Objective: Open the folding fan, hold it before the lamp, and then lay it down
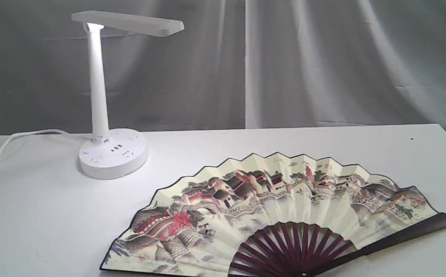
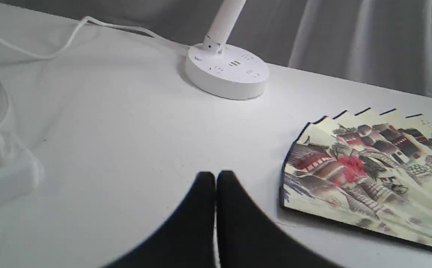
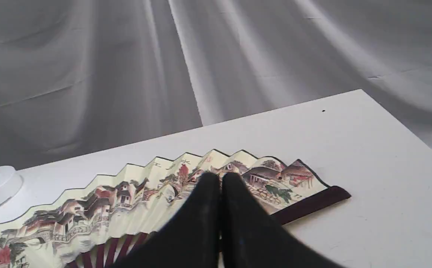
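Exterior view: folding fan [image 1: 277, 207] lies fully spread on the table [image 1: 34, 215], apart from the lamp [image 1: 98, 96]. Left gripper [image 2: 216, 176]: fingers pressed together, empty, fan far below them, ahead to the right. Right gripper [image 3: 221, 178]: likewise, fan below its tips. Judged: opened and laid down; the lamp step cannot be confirmed.

folding fan [image 1: 284, 200]: spread wide, flat on white table [image 1: 46, 215], painted side up, ribs at near edge | lamp [image 1: 98, 88]: upright, left rear, well apart from fan | cord [image 1: 4, 148]: trails left from base | backdrop: grey curtain [image 1: 323, 57]
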{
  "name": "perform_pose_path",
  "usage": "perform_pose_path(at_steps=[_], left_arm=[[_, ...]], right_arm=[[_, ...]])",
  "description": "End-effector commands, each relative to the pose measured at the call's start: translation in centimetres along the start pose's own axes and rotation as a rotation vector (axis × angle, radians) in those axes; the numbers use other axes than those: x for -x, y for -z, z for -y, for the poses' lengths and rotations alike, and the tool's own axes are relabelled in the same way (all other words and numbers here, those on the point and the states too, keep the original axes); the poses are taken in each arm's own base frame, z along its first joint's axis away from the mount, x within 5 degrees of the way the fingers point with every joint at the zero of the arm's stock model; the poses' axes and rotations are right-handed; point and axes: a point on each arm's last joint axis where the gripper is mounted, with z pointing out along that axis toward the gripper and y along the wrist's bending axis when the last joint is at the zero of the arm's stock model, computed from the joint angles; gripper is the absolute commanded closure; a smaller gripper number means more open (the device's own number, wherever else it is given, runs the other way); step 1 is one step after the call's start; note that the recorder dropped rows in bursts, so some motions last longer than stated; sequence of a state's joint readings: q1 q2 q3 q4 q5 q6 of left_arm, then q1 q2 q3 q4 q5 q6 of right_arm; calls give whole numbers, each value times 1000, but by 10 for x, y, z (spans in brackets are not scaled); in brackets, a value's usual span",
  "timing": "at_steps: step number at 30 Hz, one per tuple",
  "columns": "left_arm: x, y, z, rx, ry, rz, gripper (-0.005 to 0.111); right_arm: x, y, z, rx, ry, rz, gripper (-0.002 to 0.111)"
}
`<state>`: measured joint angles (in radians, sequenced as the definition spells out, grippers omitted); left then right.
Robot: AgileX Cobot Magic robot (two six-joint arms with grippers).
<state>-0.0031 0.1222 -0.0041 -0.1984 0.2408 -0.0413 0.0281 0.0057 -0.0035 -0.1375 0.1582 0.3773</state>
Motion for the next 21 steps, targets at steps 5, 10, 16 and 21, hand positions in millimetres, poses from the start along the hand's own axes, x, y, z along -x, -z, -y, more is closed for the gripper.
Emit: perform_pose_path(at_steps=[5, 10, 16, 21], left_arm=[[4, 0, -5, 59, -141, 48, 107], [-3, 0, -3, 35, 11, -15, 107], [2, 0, -6, 63, -263, 23, 107], [1, 0, -5, 56, -231, 21, 107]], right_arm=[[0, 0, 0, -3, -4, 14, 108], [0, 0, 0, -3, -4, 14, 108], [0, 0, 0, -3, -4, 14, 108], [0, 0, 0, -3, -4, 14, 108]])
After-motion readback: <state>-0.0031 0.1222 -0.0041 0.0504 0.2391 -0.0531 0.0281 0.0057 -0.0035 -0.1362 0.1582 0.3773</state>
